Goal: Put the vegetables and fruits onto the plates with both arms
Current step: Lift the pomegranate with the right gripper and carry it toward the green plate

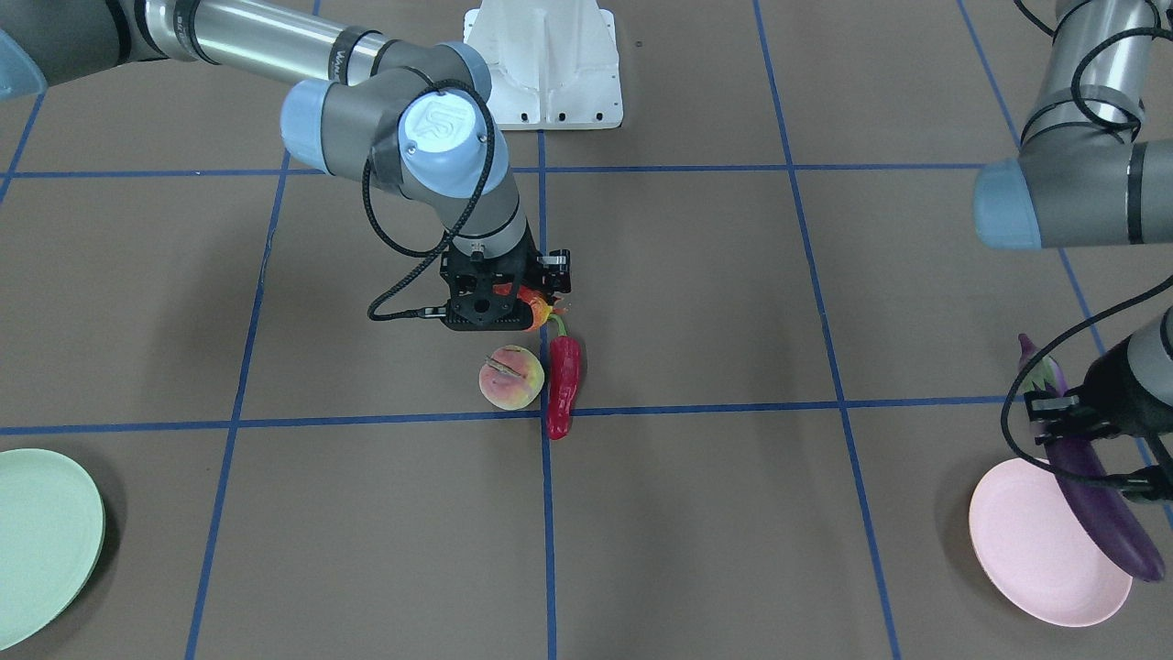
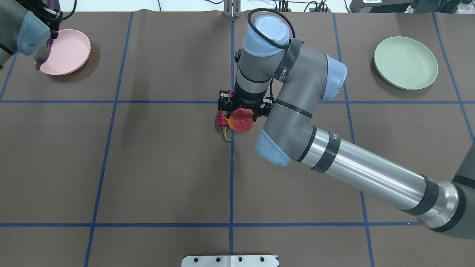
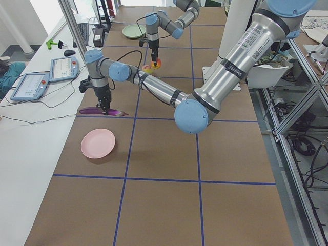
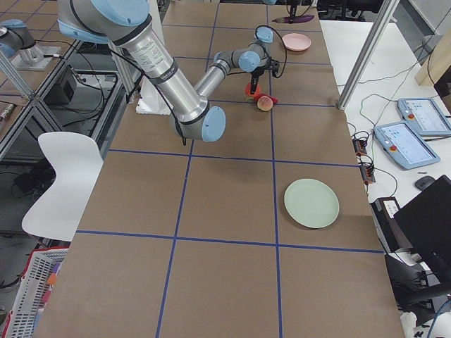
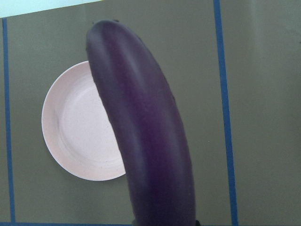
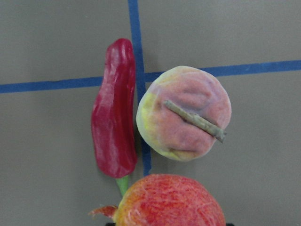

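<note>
The left gripper (image 1: 1090, 440) is clamped on the eggplant (image 1: 1100, 495), holding it roughly level near the pink plate (image 2: 70, 48) at ten o'clock overhead, while the right gripper (image 2: 243, 112) grips the red-and-yellow fruit (image 2: 241, 120) at centre, likely bound for the mint plate (image 2: 405, 62) at two o'clock.

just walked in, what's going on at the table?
The left tool holds the eggplant above the edge of the pink plate, not yet set down. The right tool grips the red-and-yellow fruit mid-table. The peach and chili lie on the table beside it. The green plate has nothing on it.
</note>
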Robot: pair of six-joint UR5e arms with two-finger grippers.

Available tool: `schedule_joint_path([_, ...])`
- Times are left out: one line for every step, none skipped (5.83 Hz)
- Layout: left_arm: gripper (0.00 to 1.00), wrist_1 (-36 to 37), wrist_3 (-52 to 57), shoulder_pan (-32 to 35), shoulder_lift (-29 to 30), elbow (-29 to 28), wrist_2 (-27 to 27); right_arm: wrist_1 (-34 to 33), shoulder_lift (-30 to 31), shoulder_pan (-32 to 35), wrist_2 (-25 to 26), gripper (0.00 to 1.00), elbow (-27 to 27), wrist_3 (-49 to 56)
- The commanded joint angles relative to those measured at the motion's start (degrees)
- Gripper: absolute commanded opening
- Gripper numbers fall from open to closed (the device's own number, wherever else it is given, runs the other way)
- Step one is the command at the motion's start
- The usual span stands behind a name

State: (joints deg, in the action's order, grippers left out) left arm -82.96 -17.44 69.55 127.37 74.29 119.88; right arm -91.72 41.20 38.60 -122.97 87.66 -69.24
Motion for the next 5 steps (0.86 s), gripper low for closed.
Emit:
schedule_joint_path([0.0, -12.2, 3.8, 0.1, 0.7, -13.6, -6.0, -5.4, 0.2, 6.3, -3.5, 0.0, 9.1, 0.0])
schedule_joint_path([0.0, -14.3, 5.2, 0.0, 1.6, -17.8, -7.5, -5.6, 0.6, 9.4, -3.6, 0.0, 11.7, 0.1])
schedule_joint_path([0.0, -15.8, 5.3, -0.8, 1.7, -19.4, -10.0, -5.6, 0.5, 11.7, -3.6, 0.0, 12.5, 0.3])
schedule_joint_path([0.0, -16.3, 5.4, -2.8, 1.6, -19.9, -12.9, -5.6, 0.5, 13.9, -3.6, 0.0, 12.5, 0.9])
schedule_joint_path([0.0, -16.4, 5.3, -4.4, 1.4, -19.9, -14.0, -5.6, 0.6, 16.0, -3.6, 0.0, 12.4, 1.1])
